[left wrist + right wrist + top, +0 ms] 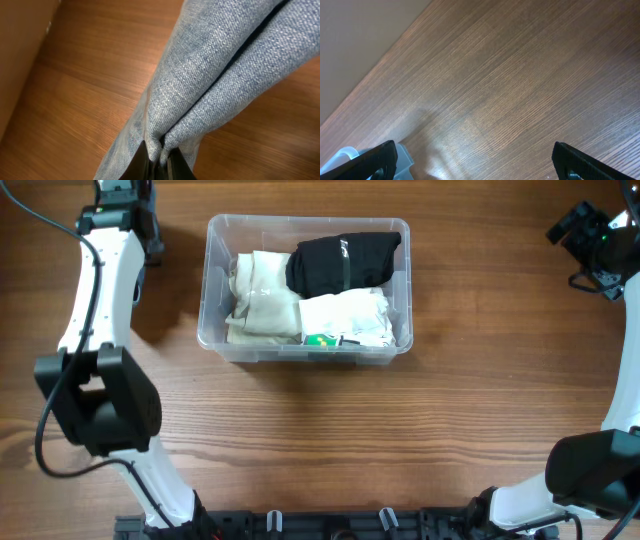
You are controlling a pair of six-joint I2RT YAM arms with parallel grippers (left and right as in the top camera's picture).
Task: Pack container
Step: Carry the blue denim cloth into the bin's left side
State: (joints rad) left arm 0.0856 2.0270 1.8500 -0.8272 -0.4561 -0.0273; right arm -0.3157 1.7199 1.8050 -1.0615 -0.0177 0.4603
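Note:
The clear container (305, 221) stands at the table's far middle. It holds a beige folded cloth (262, 298), a black garment (343, 260) and a white cloth (345, 315) with a small green item (320, 339). My left gripper (159, 162) is shut on a fold of blue denim fabric (215, 65), which hangs over the wood. In the overhead view that arm's end (130, 205) is at the far left edge and the denim is hidden. My right gripper (480, 165) is open and empty above bare wood, at the far right (590, 230).
A pale translucent corner (342, 154) shows at the lower left of the right wrist view; I cannot tell what it is. A plain wall runs along the table's far edge (360, 35). Both arm bases stand at the near edge (100, 400).

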